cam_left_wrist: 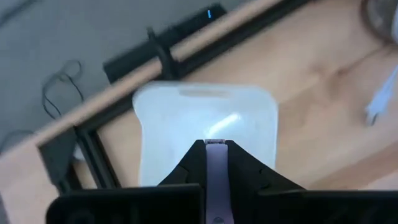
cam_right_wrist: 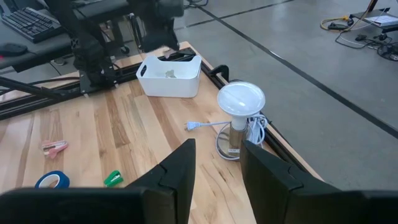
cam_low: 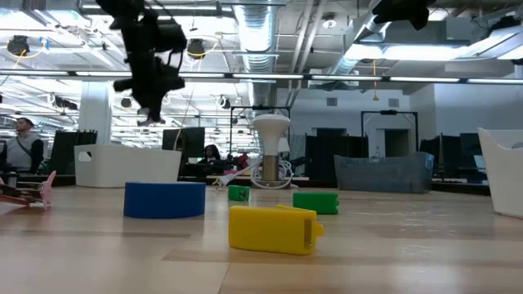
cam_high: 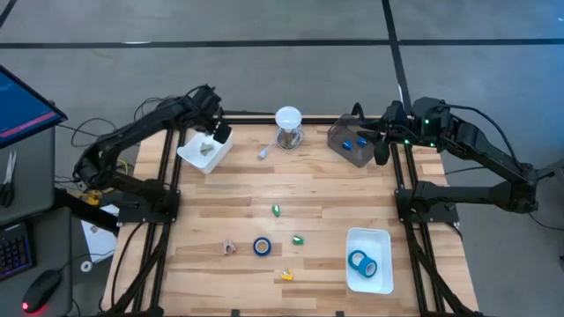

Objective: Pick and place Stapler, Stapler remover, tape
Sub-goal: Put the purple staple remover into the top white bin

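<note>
My left gripper (cam_high: 215,134) hangs over a white tray (cam_high: 198,157) at the table's far left, shut on a small lavender thing (cam_left_wrist: 216,168); I cannot tell whether it is the stapler or the stapler remover. A blue tape roll (cam_high: 262,246) lies flat on the near middle of the table, and another (cam_high: 361,262) lies in the white tray (cam_high: 379,239) at the near right. A pink clawed piece (cam_high: 229,248) lies left of the loose roll. My right gripper (cam_right_wrist: 217,168) stands open and raised by the grey bin (cam_high: 339,139), holding nothing. My left gripper pinches the lavender thing (cam_left_wrist: 216,163) between its two fingers; the thing runs along the fingers and its end shows at their tips. The fingers slant down over the white tray (cam_left_wrist: 249,118). The thing is lifted clear of the tray.
Small green pieces (cam_high: 276,210) (cam_high: 298,239) and a yellow one (cam_high: 286,275) lie around the loose roll. A white lamp-like stand (cam_high: 288,128) with a white plug (cam_high: 264,152) stands at the far middle. The grey bin holds blue things. Black frame rails run along both table sides.
</note>
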You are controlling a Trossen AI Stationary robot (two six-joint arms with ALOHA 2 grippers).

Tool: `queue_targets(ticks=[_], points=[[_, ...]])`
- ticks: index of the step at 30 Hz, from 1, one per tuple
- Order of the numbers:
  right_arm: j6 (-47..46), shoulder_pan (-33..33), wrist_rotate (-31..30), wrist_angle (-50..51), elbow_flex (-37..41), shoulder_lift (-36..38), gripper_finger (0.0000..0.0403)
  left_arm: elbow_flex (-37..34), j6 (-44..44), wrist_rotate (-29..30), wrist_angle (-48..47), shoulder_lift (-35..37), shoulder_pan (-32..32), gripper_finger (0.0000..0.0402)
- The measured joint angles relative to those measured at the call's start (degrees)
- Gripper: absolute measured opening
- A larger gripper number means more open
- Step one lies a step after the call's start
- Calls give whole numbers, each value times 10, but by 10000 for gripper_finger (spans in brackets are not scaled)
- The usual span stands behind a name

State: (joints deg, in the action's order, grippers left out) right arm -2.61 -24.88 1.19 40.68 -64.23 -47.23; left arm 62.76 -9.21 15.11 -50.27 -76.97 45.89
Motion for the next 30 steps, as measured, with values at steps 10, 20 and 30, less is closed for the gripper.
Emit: queue_targets(ticks=[10, 20, 30], points=[[0, 0, -17, -7, 0, 0, 118, -103, 1, -54, 47, 0, 41, 15], [-4, 0, -17, -9, 0, 0, 118, -168, -15, -92, 120, 0, 51, 16], [-4, 0, -17, -9, 0, 0, 118, -199, -21, -94, 130, 0, 51, 20]])
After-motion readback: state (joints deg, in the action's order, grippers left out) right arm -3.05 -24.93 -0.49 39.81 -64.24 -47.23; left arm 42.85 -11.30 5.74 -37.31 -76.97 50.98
